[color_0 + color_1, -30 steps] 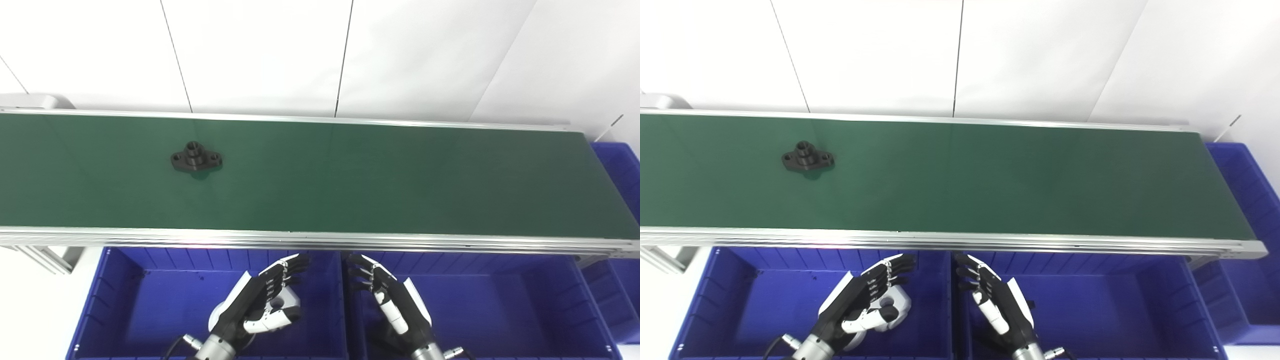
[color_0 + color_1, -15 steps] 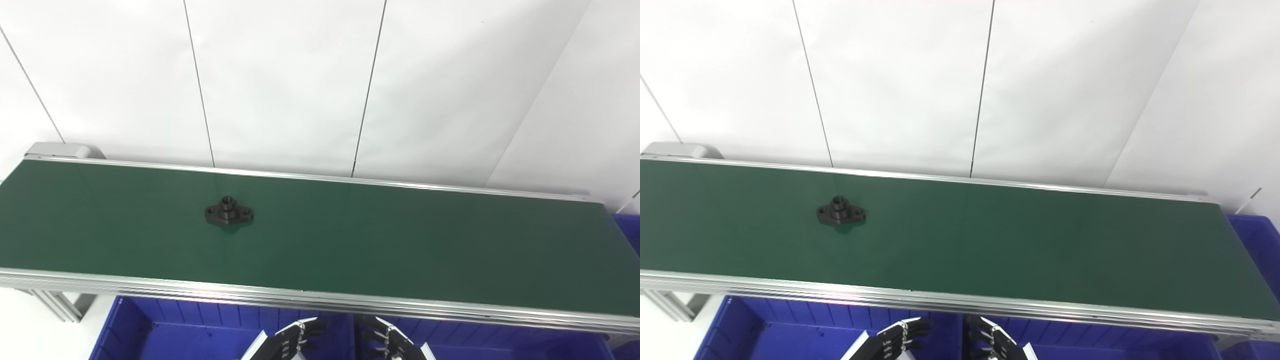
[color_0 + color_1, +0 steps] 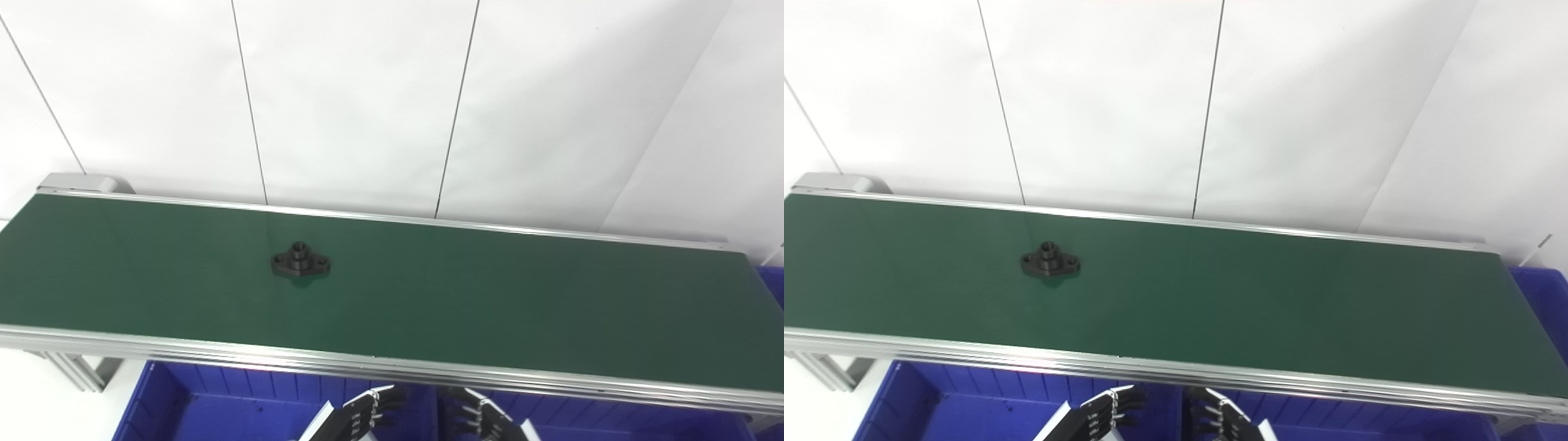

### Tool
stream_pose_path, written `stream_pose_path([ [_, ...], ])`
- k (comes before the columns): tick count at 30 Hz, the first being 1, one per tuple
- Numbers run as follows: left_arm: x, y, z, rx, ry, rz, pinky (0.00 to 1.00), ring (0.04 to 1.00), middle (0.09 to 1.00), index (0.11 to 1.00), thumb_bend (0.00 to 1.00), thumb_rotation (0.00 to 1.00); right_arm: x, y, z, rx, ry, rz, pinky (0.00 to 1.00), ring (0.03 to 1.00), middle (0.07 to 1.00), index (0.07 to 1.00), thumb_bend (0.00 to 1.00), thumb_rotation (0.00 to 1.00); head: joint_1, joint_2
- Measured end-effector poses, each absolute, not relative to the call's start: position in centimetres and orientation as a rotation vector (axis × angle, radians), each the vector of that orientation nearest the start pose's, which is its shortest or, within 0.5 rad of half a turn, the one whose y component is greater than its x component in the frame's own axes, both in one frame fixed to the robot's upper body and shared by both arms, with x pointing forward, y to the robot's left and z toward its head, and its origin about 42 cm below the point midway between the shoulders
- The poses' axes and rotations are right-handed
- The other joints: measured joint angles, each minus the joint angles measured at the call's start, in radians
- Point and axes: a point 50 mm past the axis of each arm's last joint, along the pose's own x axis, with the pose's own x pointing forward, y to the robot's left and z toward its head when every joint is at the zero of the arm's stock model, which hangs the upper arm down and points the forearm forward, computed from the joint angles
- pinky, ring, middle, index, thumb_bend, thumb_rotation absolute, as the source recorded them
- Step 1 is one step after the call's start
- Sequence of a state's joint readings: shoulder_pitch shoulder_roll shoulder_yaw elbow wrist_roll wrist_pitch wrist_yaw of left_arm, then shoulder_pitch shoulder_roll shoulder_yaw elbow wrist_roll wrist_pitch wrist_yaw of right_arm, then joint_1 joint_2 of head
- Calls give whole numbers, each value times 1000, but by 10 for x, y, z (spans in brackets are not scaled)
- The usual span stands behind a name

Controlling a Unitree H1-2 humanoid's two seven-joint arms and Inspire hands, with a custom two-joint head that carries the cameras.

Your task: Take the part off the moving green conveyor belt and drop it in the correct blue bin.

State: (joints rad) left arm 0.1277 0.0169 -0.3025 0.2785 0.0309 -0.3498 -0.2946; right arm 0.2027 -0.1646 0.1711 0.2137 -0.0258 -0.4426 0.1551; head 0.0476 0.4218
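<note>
A black flanged part with a raised hub and two bolt ears lies on the green conveyor belt, left of the middle. Only the fingertips of my left hand and my right hand show at the bottom edge, below the belt's near rail and over the blue bins. The fingers are spread apart and hold nothing. Both hands are well short of the part.
Two blue bins sit side by side under the belt's near aluminium rail. Another blue bin stands past the belt's right end. A white panelled wall rises behind the belt.
The camera tilted upward, so most of both hands and the bins dropped out of view. The part has travelled a little to the right along the belt.
</note>
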Motion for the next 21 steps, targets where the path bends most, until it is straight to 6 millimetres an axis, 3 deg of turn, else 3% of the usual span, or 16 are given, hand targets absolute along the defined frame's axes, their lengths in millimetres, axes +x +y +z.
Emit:
stream_pose_path([
  [9,208,127,9,11,61,-583,781,863,863,814,827,511,201,-233,86,-247,-261,287,685,792,857,789,896,793,-3,-11],
  [14,209,126,9,33,59,-586,784,860,862,816,850,531,218,-227,106,-297,-360,250,653,773,849,800,853,726,-9,-14],
  [19,211,126,5,50,55,-584,761,847,857,815,850,531,260,-220,134,-407,-504,196,675,794,859,821,828,708,-11,-21],
  [21,212,125,6,50,43,-584,756,852,864,815,850,530,278,-221,142,-436,-534,164,684,800,865,831,838,658,-11,-21],
])
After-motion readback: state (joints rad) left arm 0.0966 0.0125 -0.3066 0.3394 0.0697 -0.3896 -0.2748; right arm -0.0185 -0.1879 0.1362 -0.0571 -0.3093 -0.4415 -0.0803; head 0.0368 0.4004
